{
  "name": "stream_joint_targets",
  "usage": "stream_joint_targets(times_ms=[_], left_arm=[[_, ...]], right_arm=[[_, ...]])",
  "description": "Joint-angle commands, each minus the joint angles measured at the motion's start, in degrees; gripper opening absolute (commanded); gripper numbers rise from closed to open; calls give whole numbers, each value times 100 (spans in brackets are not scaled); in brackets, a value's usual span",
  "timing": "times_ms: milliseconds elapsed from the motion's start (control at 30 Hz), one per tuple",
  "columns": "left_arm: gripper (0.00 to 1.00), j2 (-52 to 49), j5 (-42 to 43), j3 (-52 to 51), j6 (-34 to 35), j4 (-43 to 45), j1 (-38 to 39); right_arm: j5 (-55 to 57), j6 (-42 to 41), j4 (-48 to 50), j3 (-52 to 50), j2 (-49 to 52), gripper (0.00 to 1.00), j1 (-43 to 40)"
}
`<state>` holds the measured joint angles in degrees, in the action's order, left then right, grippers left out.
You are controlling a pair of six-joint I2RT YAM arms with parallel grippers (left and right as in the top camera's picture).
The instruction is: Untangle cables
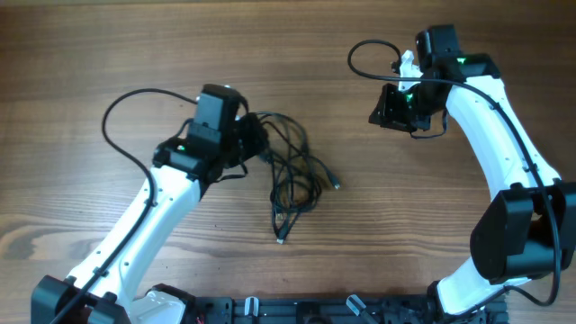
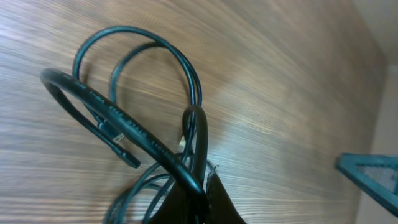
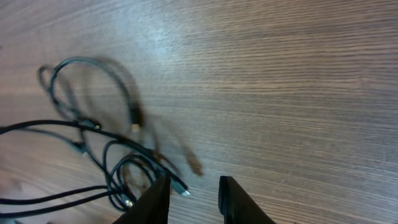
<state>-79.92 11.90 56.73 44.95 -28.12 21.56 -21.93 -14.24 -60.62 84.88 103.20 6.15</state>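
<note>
Black and thin, the cables (image 1: pixel 290 175) lay in a loose tangle of loops near the middle of the wooden table (image 1: pixel 108 54). One strand trailed toward 6 o'clock and ended in a small metallic plug (image 1: pixel 280 239), and a second plug (image 1: pixel 335 183) lay at about 3 o'clock of the heap.

At the tangle's 10 o'clock edge the left gripper (image 1: pixel 250 142) was clamped on the cables, its jaws together on them. In the left wrist view several loops rose from the dark fingers (image 2: pixel 217 208) and arched over the wood grain. One thicker strand with pale printing crossed the thinner ones.

The right gripper (image 1: pixel 389 106) stood at 2 o'clock from the heap, well apart from it — its jaws were parted and held nothing, with a cable's plug end and wood showing between them. In the right wrist view the loops lay toward 9 o'clock of its fingers (image 3: pixel 155 202), some of them blurred.
</note>
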Motion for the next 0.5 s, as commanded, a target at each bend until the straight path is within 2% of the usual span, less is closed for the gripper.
stream_joint_targets(times_ms=[0,100,133,167,200,233,300,367,433,467], left_arm=[[4,-256,48,59,431,479,468],[5,-573,46,59,529,852,776],[8,-634,48,59,527,907,809],[20,-669,48,59,522,929,822],[37,-667,46,59,417,925,813],[52,-595,103,72,-195,846,715],[82,-282,146,131,-470,229,306],[93,76,374,149,-780,-175,-109],[96,374,369,146,-857,-540,-439],[97,498,374,146,-855,-741,-654]], right_arm=[[-258,369,-28,-26,-55,29,37],[-256,369,37,24,-264,30,37],[-256,367,92,42,-343,30,37],[-256,358,138,42,-413,32,37],[-260,354,157,42,-472,34,37],[-269,354,151,42,-531,34,39],[-282,365,116,42,-555,34,42],[-282,385,101,39,-557,38,66],[-286,437,133,39,-557,45,190],[-310,535,162,39,-557,57,372]])
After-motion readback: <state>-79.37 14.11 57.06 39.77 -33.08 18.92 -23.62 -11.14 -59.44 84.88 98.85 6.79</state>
